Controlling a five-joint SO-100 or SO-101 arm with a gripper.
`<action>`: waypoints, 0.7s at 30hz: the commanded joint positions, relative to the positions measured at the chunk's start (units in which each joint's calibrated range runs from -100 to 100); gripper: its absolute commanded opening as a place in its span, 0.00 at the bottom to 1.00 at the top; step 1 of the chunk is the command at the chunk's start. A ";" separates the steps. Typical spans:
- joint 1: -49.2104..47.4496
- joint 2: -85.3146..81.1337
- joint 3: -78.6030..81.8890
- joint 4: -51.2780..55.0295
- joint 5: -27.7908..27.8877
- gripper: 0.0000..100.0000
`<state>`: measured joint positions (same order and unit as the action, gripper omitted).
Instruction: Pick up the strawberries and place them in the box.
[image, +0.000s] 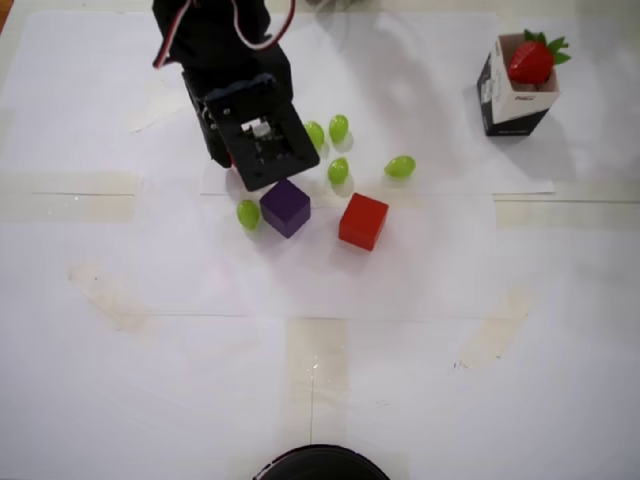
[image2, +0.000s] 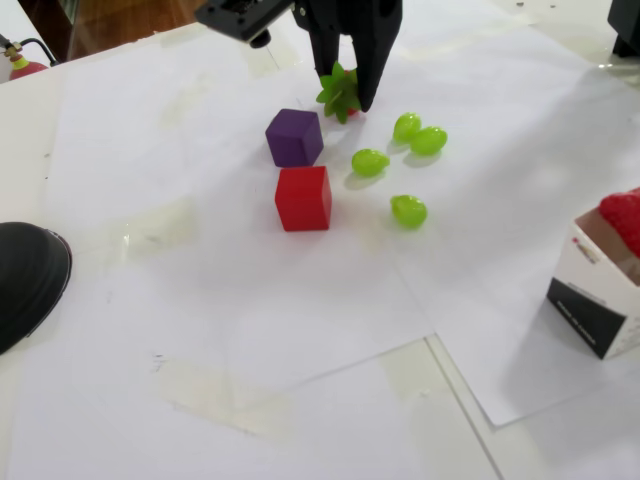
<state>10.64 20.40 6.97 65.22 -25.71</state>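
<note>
White paper covers the table (image2: 300, 400), fingers (image2: 345, 100) pinching the far strawberry (image2: 340, 92) just beyond the purple cube (image2: 294, 137): next lift, carry right to the box (image2: 590, 290).

White paper sheets (image: 400, 300) taped over a pale table (image2: 30, 120); brown wooden floor (image2: 110, 20) beyond.
</note>
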 joint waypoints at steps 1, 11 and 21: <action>-2.55 -11.29 -6.06 6.68 -0.39 0.11; -15.86 -26.50 -17.15 25.14 -4.25 0.11; -40.86 -33.04 -0.79 18.77 -9.28 0.11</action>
<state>-20.97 -7.41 0.00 89.09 -33.04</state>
